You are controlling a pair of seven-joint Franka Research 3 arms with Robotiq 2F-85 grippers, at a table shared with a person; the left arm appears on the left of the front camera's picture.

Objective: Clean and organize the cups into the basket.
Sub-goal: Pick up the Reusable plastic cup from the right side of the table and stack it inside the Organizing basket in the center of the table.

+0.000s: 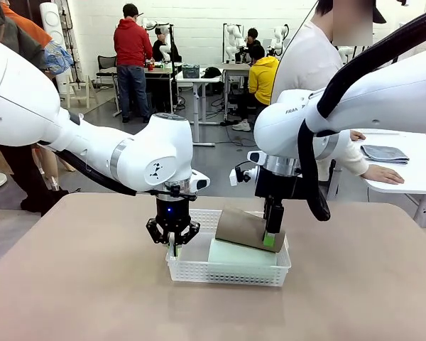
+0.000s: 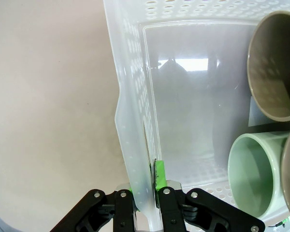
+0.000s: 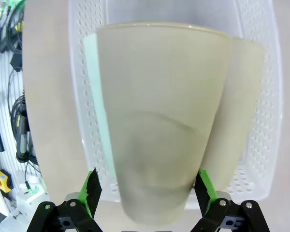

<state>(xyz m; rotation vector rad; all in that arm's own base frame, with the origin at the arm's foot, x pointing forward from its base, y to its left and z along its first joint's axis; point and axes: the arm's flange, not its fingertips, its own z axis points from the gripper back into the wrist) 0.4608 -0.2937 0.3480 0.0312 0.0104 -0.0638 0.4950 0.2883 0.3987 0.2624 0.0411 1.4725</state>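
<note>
Cups laid in the white lattice basket [image 1: 231, 273], its left wall pinched by the left gripper [image 1: 174, 249].

The basket's left side is bare floor, seen in the left wrist view; a mint-green cup [image 2: 253, 171] and tan cups [image 2: 275, 67] lie crowded at its right. The right gripper [image 3: 147, 191] is spread wide, its pads flanking the topmost tan cup [image 3: 159, 130] with slim gaps. Open tabletop [image 1: 71, 284] surrounds the basket.
</note>
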